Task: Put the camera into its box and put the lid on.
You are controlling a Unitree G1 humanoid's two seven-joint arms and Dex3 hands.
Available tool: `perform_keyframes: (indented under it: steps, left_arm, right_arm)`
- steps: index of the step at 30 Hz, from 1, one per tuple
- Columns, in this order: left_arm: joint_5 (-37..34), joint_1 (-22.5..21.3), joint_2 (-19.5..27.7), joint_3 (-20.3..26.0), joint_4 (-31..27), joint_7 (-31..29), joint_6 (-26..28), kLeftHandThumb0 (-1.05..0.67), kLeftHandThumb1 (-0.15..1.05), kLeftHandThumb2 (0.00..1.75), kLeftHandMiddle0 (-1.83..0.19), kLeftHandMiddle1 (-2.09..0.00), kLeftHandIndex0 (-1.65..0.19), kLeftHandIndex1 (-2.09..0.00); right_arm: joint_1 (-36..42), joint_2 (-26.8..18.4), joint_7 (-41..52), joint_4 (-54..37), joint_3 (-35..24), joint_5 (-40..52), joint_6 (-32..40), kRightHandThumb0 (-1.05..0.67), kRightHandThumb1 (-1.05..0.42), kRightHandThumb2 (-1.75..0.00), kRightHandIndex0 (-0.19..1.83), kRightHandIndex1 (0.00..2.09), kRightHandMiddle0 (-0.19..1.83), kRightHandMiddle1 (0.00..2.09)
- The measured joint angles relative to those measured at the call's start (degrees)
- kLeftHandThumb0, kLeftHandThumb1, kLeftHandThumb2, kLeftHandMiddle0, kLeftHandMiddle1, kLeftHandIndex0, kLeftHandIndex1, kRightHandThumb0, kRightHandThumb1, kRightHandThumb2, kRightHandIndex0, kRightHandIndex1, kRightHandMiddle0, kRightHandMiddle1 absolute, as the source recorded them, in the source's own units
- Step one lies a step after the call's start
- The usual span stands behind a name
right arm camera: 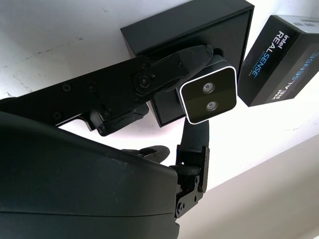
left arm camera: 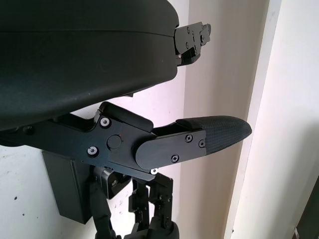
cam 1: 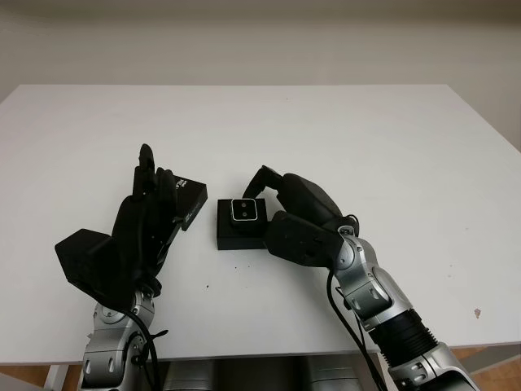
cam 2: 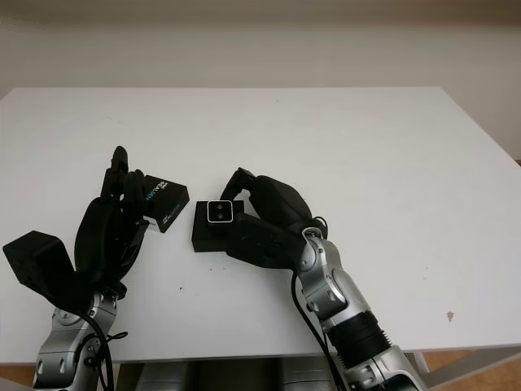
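My right hand (cam 1: 266, 197) is shut on the small camera (cam 1: 245, 210), whose white-rimmed face with two lenses points up. It holds the camera just over the open black box (cam 1: 234, 237) at the middle of the table; whether the camera is seated inside I cannot tell. In the right wrist view its fingers (right arm camera: 169, 64) close on the camera (right arm camera: 208, 95) from two sides above the box (right arm camera: 230, 37). The black lid (cam 1: 190, 204), printed "intel REALSENSE" (right arm camera: 279, 59), lies just left of the box. My left hand (cam 1: 149, 195) stands open against the lid's left side.
The white table (cam 1: 366, 147) stretches wide to the right and behind the box. Its front edge runs close below both forearms. A few small dark specks mark the surface near the box.
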Motion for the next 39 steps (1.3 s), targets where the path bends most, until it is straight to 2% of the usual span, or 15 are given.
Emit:
perform_keyframes:
  steps: [35,37,39]
  left_arm:
    - [-0.11,0.14,-0.11,0.01,-0.03,0.00,-0.10,-0.71,1.05,0.59,0.19,0.00,0.19,0.00]
    - [-0.13,0.15,-0.11,0.02,-0.03,0.00,-0.12,-0.71,1.05,0.60,0.19,0.00,0.19,0.00]
    - [-0.12,0.15,-0.11,0.02,-0.03,0.00,-0.13,-0.71,1.05,0.60,0.19,0.00,0.19,0.00]
  right_arm:
    - [0.93,0.00,-0.13,-1.91,1.05,-2.18,1.43,-0.43,-1.03,-0.05,0.41,0.06,0.33,1.91]
    - [1.24,-0.01,0.12,-2.47,1.04,-2.16,1.59,-0.47,-1.00,-0.04,0.37,0.04,0.23,1.79]
    - [1.35,-0.29,1.92,-3.26,1.22,-2.22,2.34,-0.56,-0.99,-0.05,0.26,0.02,0.06,1.44]
